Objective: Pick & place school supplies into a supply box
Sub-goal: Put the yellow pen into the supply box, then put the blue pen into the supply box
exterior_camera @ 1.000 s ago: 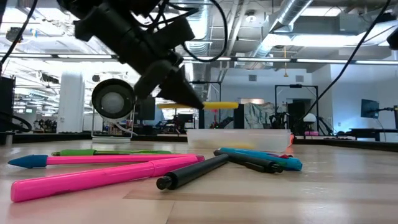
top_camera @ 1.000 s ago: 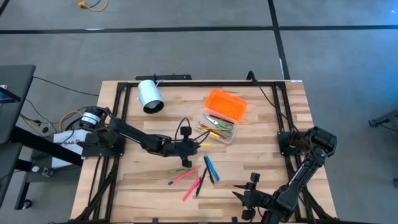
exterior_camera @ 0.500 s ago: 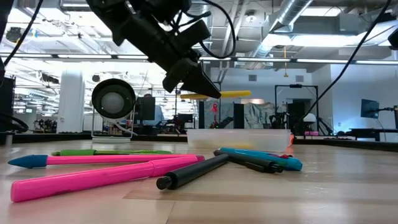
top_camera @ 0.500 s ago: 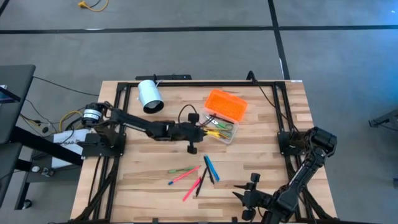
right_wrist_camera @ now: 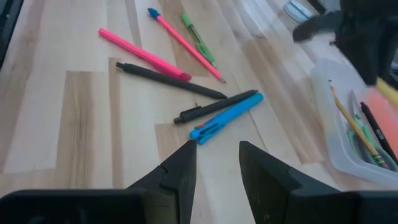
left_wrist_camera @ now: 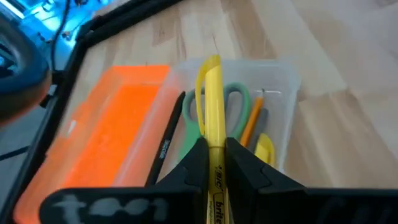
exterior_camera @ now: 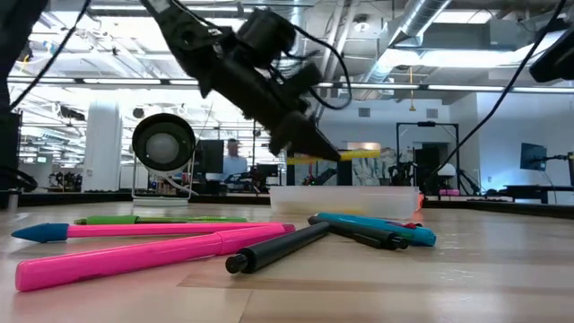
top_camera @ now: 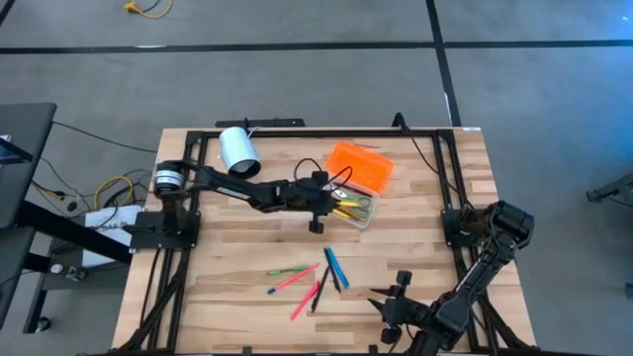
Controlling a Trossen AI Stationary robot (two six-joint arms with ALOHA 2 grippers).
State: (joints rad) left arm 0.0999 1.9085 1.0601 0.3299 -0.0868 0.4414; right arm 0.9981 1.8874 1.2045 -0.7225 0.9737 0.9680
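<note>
Plastic throughout: I see my left gripper (left_wrist_camera: 216, 163) clamped on a glossy yellow pen (left_wrist_camera: 213, 112), above the clear pencil case (left_wrist_camera: 283, 99) with green-handled scissors (left_wrist_camera: 234, 102) inside; orange lid (left_wrist_camera: 99, 137) alongside; right gripper (right_wrist_camera: 214, 158) parted, empty, over pale wooden desk (right_wrist_camera: 74, 118).

Even overhead light, soft focus close to my wrists.

Ceiling strips (exterior_camera: 108, 82) behind the table glare white at table height, leaving my left arm (exterior_camera: 242, 72) a dark silhouette. From above the wooden table (top_camera: 237, 267) is evenly lit with faint shadows. At my left wrist the yellow pen (left_wrist_camera: 213, 112) and orange lid (left_wrist_camera: 99, 137) blur; my right fingers (right_wrist_camera: 177, 177) are soft too.
</note>
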